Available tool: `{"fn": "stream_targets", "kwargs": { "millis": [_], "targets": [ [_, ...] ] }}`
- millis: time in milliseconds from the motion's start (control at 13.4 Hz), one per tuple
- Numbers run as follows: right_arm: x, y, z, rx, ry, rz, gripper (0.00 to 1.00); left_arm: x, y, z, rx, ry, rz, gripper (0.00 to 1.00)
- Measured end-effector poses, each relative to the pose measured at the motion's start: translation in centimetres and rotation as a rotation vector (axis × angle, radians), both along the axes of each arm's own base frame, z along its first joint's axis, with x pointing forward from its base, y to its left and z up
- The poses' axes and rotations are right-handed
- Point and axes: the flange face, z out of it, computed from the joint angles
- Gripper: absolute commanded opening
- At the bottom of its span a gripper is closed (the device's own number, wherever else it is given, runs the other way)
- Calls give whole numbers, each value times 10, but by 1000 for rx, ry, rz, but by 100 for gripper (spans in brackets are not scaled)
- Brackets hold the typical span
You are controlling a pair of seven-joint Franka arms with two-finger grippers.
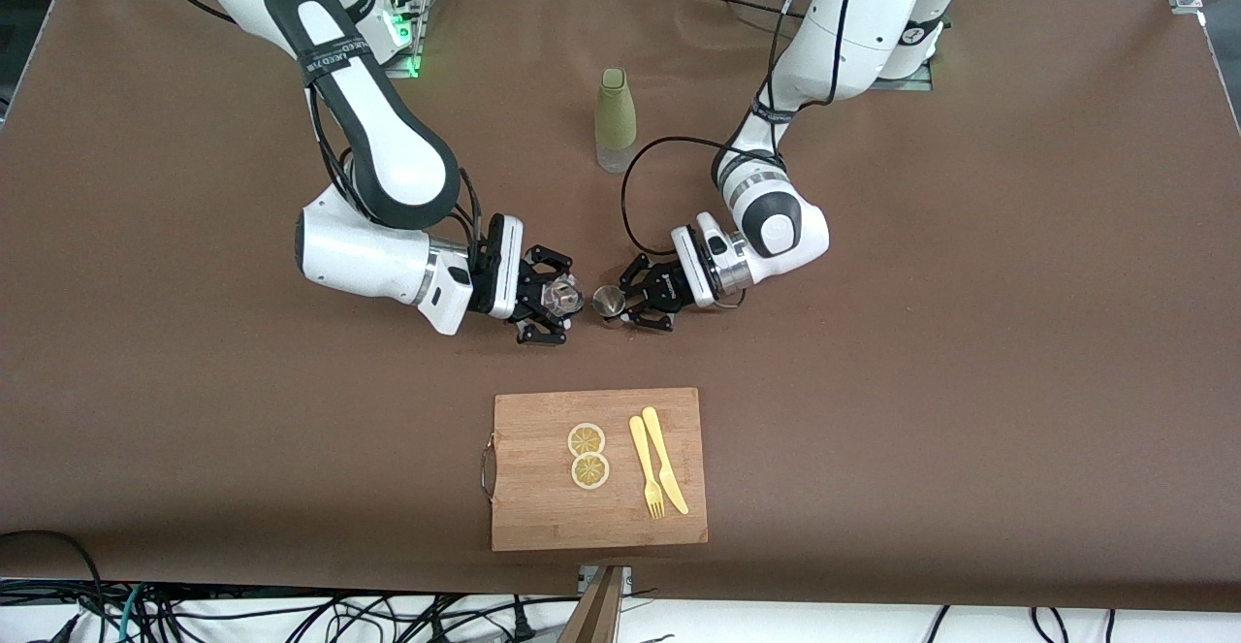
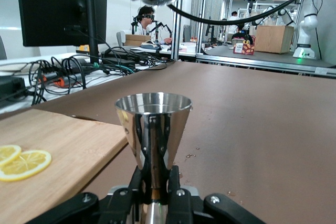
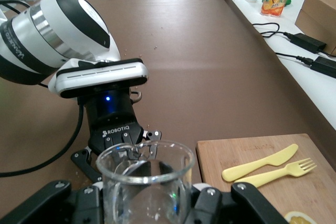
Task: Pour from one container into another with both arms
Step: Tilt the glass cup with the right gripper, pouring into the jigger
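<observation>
So 2 small cups are held near the cutting board [image 1: 543, 527]: left gripper [image 1: 635, 305] is clamped on the metal cup [image 1: 608, 302], stiff and slippery; right gripper [image 1: 543, 308] is clamped on the glass cup [image 1: 561, 296], which is fragile, so mid-body grips are best.

brown table [image 1: 970, 333], green bottle [image 1: 616, 110], yellow fork [image 1: 646, 468], silver cup [image 2: 153, 129], tan board [image 1: 543, 517].

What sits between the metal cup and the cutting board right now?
Nothing: the front view shows only bare brown table between the metal cup, held by the left gripper, and the cutting board.
</observation>
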Motion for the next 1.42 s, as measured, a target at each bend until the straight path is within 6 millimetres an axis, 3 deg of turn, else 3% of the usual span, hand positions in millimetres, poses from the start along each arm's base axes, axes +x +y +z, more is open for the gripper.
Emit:
{"fn": "stream_targets", "kwargs": {
  "millis": [374,673,1046,1420],
  "targets": [
    [-10,13,-11,-57,-60,-32,12,5,-4,6,-1,-47,1,0],
    [-20,27,-15,-110,-128,-68,12,0,-19,16,-30,-34,23,0],
    [-25,19,-27,-163,-190,-67,12,-1,-22,22,-27,-26,29,0],
    [-23,16,-26,-180,-229,-72,12,5,-15,22,-26,-27,41,0]
  ]
}}
